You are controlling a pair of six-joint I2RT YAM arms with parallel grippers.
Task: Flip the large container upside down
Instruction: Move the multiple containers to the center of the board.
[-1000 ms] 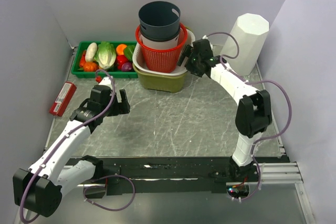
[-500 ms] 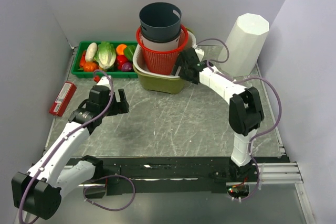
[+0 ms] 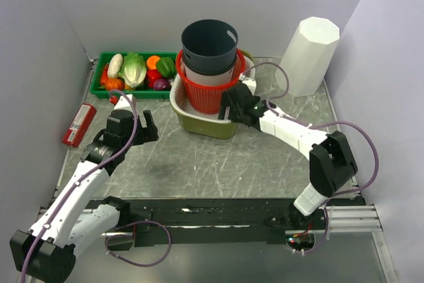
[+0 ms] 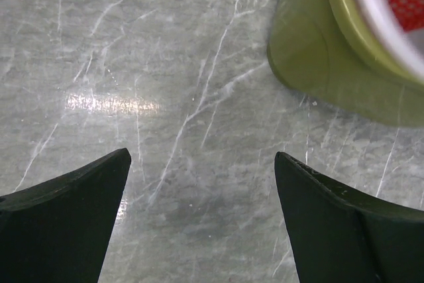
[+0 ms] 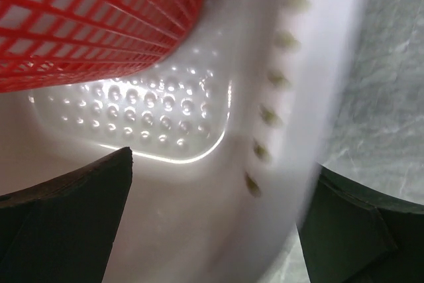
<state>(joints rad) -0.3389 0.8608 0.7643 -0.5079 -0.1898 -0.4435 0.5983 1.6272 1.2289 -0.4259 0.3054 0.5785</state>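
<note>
The large container (image 3: 205, 125) is an olive-green basin with a white perforated liner (image 5: 199, 217), standing upright at the back middle of the table. A red mesh basket (image 3: 211, 94) and dark buckets (image 3: 209, 48) are stacked in it. My right gripper (image 3: 232, 107) is open astride the basin's right rim. In the right wrist view one finger is inside the white liner and the other outside, the wall between them ungripped (image 5: 222, 164). My left gripper (image 3: 136, 116) hangs open over bare marble, left of the basin (image 4: 311, 64), with nothing between its fingers (image 4: 202, 164).
A green tray (image 3: 142, 55) of vegetables sits at the back left. A red packet (image 3: 79, 124) lies by the left wall. A tall white octagonal bin (image 3: 310, 54) stands at the back right. Walls close in on the left, back and right.
My right gripper moved from beside the stack onto the basin's right rim. The whole stack shifted forward and slightly right. The left gripper drifted a little left.
</note>
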